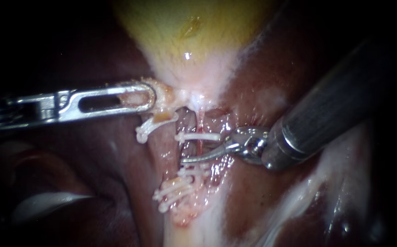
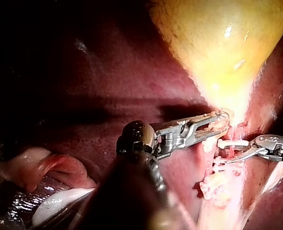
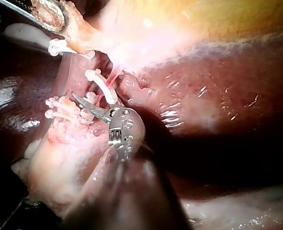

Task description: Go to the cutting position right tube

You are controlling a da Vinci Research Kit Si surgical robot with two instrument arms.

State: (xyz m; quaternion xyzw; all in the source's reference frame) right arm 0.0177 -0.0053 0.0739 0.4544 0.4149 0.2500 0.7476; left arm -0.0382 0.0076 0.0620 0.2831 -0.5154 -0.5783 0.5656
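In the endoscope view, my left instrument (image 1: 148, 97) has its claw closed on the pale neck of the gallbladder (image 1: 185, 27). My right instrument (image 1: 189, 160) reaches a thin curved blade across the line of the right tube (image 1: 200, 145), in the gap between the upper clip (image 1: 198, 136) and the lower clips (image 1: 194, 172). I cannot tell whether its claw is parted or closed.

In the left wrist view, tissue sits pinched between both halves of the left claw, with the blade just beyond.

In the right wrist view, the blade tip lies close beside the clips.

I judge the tube thin, soft, wet and easily torn. The bare stretch between the clips is where to take it, squarely and without tugging.
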